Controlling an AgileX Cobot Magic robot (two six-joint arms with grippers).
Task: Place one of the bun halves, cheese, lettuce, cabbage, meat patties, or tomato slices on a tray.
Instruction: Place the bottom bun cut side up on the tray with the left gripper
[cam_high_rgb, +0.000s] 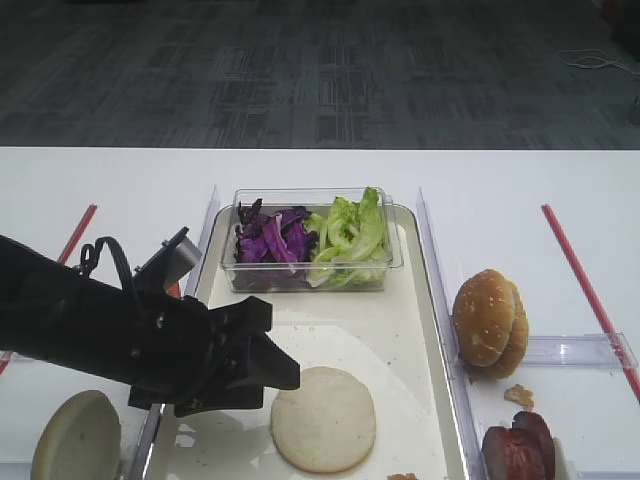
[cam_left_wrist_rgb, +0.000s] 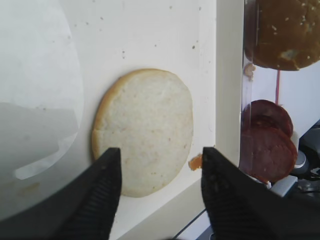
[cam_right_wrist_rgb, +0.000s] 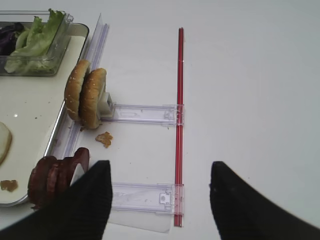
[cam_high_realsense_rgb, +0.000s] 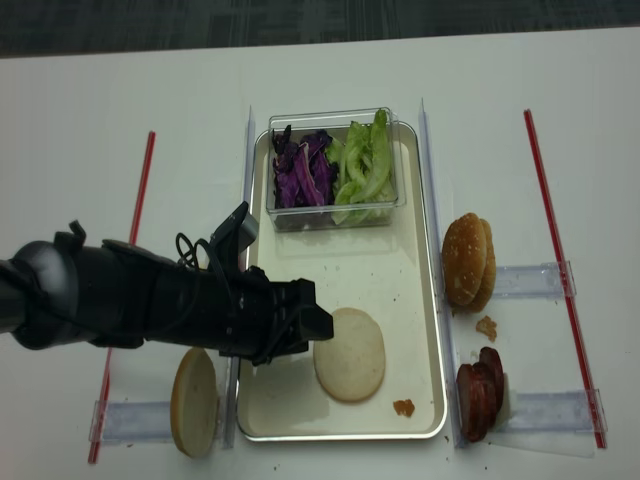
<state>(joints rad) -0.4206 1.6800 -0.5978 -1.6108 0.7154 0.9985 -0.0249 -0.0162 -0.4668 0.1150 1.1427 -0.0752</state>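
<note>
A pale bun half (cam_high_rgb: 323, 418) (cam_left_wrist_rgb: 145, 130) (cam_high_realsense_rgb: 349, 353) lies flat on the cream tray (cam_high_rgb: 400, 320) (cam_high_realsense_rgb: 400, 290) near its front. My left gripper (cam_high_rgb: 285, 375) (cam_left_wrist_rgb: 161, 152) (cam_high_realsense_rgb: 322, 320) is open just left of it; its fingers hover over the bun's near edge without touching it. A second bun half (cam_high_rgb: 75, 440) stands left of the tray. Lettuce (cam_high_rgb: 350, 235) and cabbage (cam_high_rgb: 268, 240) fill a clear box on the tray's far end. Meat patties (cam_high_rgb: 518, 447) (cam_right_wrist_rgb: 50, 177) stand right of the tray. My right gripper (cam_right_wrist_rgb: 160, 165) is open and empty over the table. Cheese and tomato slices are out of view.
Sesame buns (cam_high_rgb: 488, 322) (cam_right_wrist_rgb: 86, 100) stand on edge in a clear holder right of the tray. Red strips (cam_high_rgb: 585, 285) (cam_right_wrist_rgb: 178, 125) and clear plastic rails (cam_right_wrist_rgb: 145, 197) lie on the white table. A crumb (cam_high_realsense_rgb: 404, 407) sits on the tray's front corner.
</note>
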